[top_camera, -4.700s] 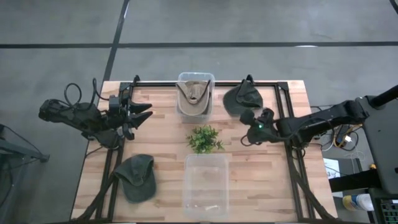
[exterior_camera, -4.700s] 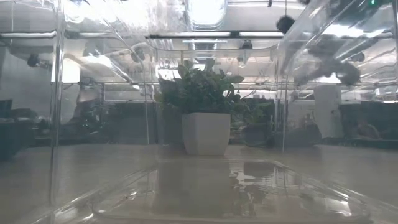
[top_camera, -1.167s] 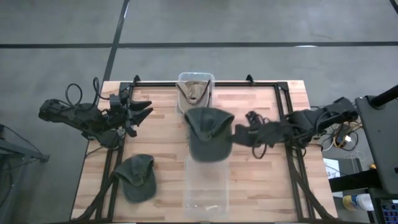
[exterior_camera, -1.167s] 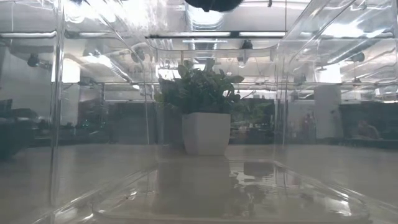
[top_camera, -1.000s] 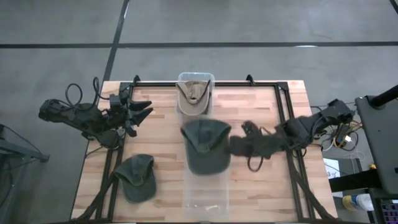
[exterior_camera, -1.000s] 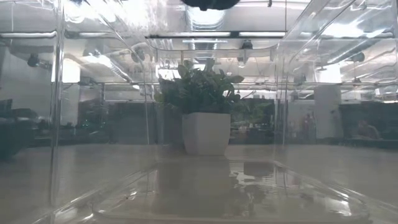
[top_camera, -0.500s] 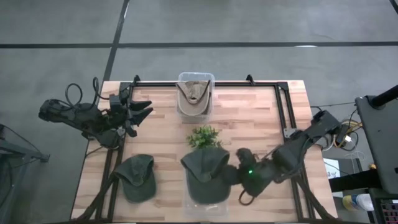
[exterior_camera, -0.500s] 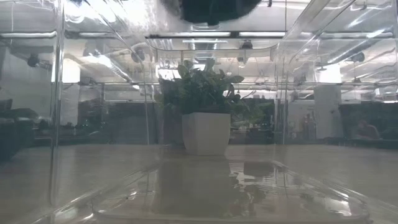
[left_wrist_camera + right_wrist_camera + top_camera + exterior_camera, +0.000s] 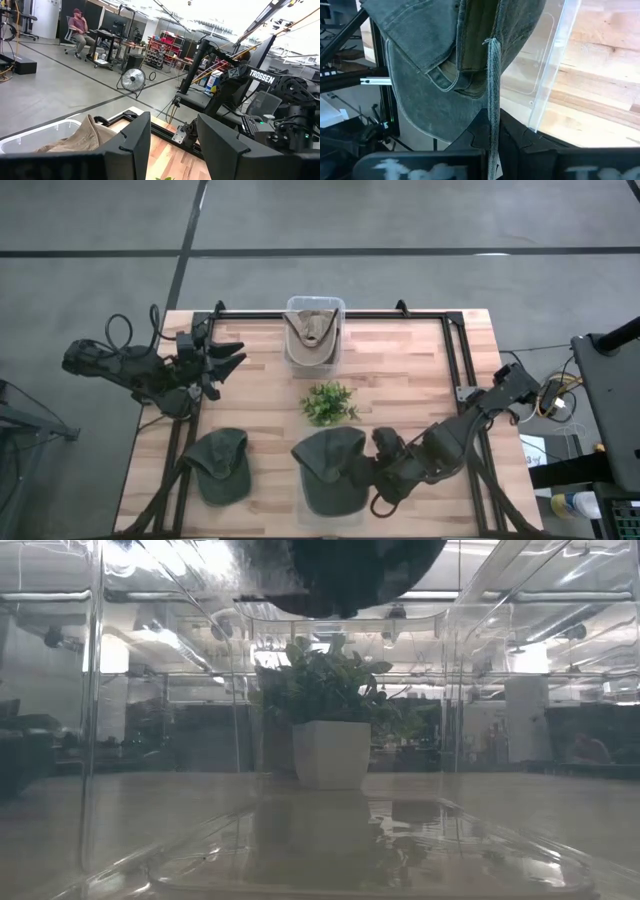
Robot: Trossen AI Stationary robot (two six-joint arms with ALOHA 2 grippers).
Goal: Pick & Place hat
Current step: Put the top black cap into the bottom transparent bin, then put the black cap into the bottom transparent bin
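A dark green fabric cap [image 9: 333, 466] hangs pinched at its rear edge in the right gripper [image 9: 377, 461], crown sagging away from the fingers, brim outermost.

Non-task stuff around the wooden table [image 9: 400, 370]:

Small potted plant [image 9: 327, 402] in a white pot [image 9: 331, 754] sits near table centre. Black frame rails [image 9: 460, 360] run along the table's edges. Past the far edge from the plant: grey floor with a dark line [image 9: 320, 252]. In the room beyond, far from the plant: a floor fan [image 9: 133, 80], a person seated at a desk [image 9: 78, 26], red shelving [image 9: 169, 42]. Cables [image 9: 552, 402] hang off the table's right side.
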